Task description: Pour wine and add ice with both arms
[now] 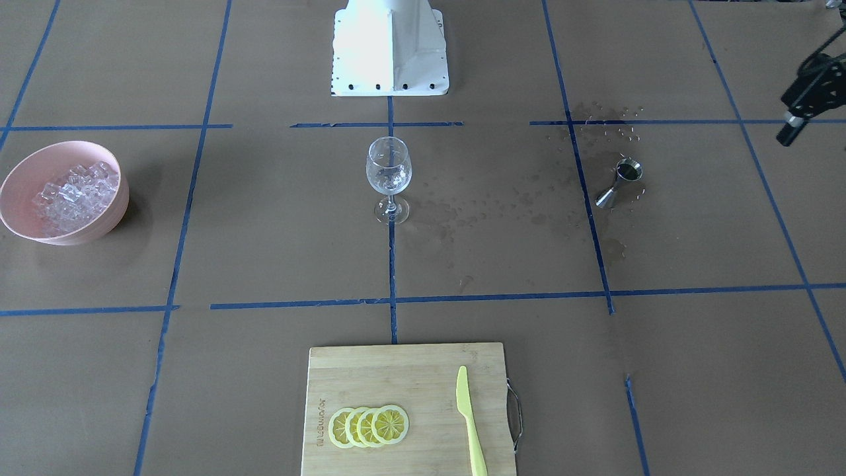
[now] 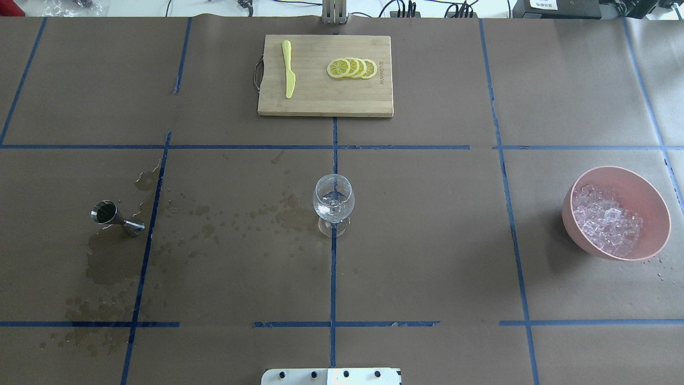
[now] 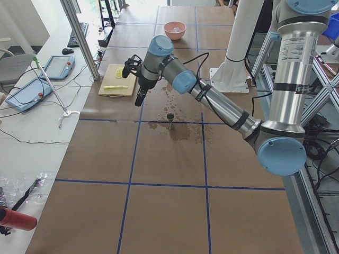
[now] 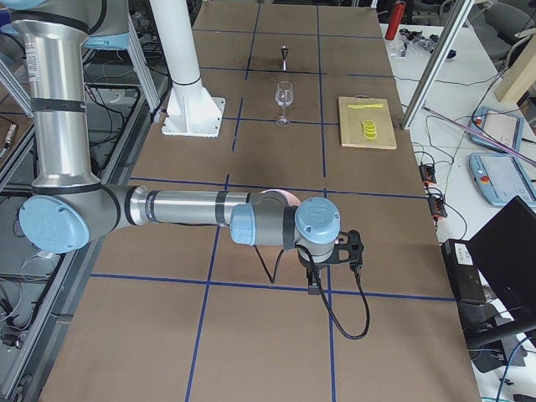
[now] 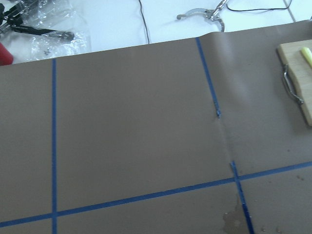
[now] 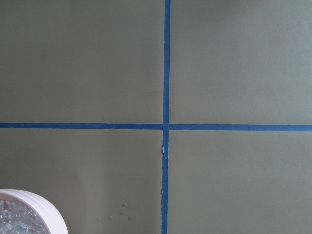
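Right arm (image 4: 184, 208) stretches level, gripper (image 4: 313, 290) pointing down.

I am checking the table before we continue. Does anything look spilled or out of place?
Yes. Dark wet stains spread over the brown paper around the jigger, and splashes trail toward the wine glass. A few droplets also lie beside the pink bowl. Nothing is tipped over.

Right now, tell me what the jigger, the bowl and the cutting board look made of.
Jigger: polished metal, probably steel, with mirror-like grey shine. Bowl: matte pink, likely plastic, no glare. Cutting board: pale wood, perhaps bamboo, with visible grain strips.
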Robot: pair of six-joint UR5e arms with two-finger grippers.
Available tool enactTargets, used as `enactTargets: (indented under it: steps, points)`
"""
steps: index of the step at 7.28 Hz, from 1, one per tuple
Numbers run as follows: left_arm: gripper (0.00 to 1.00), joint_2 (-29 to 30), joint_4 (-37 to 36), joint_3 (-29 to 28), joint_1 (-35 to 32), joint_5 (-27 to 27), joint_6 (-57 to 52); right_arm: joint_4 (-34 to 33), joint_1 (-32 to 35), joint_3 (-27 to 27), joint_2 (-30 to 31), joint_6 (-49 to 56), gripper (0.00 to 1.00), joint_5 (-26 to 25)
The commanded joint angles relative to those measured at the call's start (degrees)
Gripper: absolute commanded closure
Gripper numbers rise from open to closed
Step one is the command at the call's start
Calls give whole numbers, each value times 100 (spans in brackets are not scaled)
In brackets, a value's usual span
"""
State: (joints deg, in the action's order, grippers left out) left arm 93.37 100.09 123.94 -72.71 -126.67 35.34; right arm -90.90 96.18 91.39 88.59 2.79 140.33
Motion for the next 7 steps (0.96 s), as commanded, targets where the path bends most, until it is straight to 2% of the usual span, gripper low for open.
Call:
enactTargets:
  steps: [1, 3, 4, 6, 7]
  points:
    - [0, -815, 1198, 586, 1463, 1269, 1705, 2, -3, 36, 0, 3, 0, 3]
    - [0, -1879, 2692, 666, 2213, 2071, 2317, -7, -11, 45, 0, 3, 0, -6]
    - [0, -2336, 3170, 667, 2574, 2667, 2336, -15, -37, 115, 0, -6, 0, 20]
    - [0, -2674, 3350, 667, 3364, 3705, 2677, -24, -108, 448, 9, -6, 0, -23]
    - [0, -2771, 3341, 658, 4047, 4441, 3175, -33, -108, 580, 9, -6, 0, -6]
